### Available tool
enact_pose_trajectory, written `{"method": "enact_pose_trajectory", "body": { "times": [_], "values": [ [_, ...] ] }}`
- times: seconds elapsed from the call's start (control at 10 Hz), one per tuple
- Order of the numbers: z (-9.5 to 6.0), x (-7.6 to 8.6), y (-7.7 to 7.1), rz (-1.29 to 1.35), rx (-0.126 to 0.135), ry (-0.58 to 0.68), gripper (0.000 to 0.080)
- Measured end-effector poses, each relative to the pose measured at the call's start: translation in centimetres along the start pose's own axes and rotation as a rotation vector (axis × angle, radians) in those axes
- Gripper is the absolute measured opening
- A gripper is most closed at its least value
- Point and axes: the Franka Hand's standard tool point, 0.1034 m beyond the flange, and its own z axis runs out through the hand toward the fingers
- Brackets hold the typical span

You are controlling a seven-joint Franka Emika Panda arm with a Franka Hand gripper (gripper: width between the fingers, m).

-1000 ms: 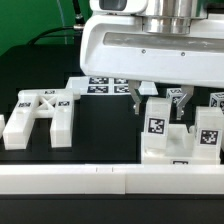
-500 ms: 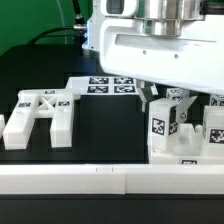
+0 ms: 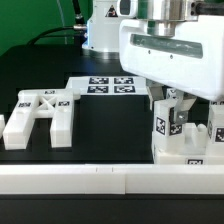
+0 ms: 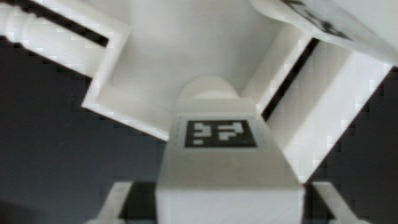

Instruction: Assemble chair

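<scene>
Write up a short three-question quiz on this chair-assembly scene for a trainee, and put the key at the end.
1. True or false: the cross-braced plate lies at the exterior view's left, apart from the gripper.
2. In the wrist view, what sits between the gripper's fingers? A) a tagged white block B) a screwdriver C) nothing
3. Fill in: the marker board lies flat on the black ___.
Key: 1 true; 2 A; 3 table.
</scene>
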Motion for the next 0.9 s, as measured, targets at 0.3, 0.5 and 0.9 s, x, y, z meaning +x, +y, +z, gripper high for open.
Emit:
{"method": "enact_pose_trajectory", "body": {
  "times": [0.3,0.5,0.9],
  "values": [
    [0.03,0.04,0.05,-0.099,-0.001,0.001,0.0536],
    [0.05,-0.08,0.03,-0.325,-0.002,0.002,0.0642],
    [-0.06,-0.65,-0.50,-0.638,0.012,0.012,0.0648]
  ]
}}
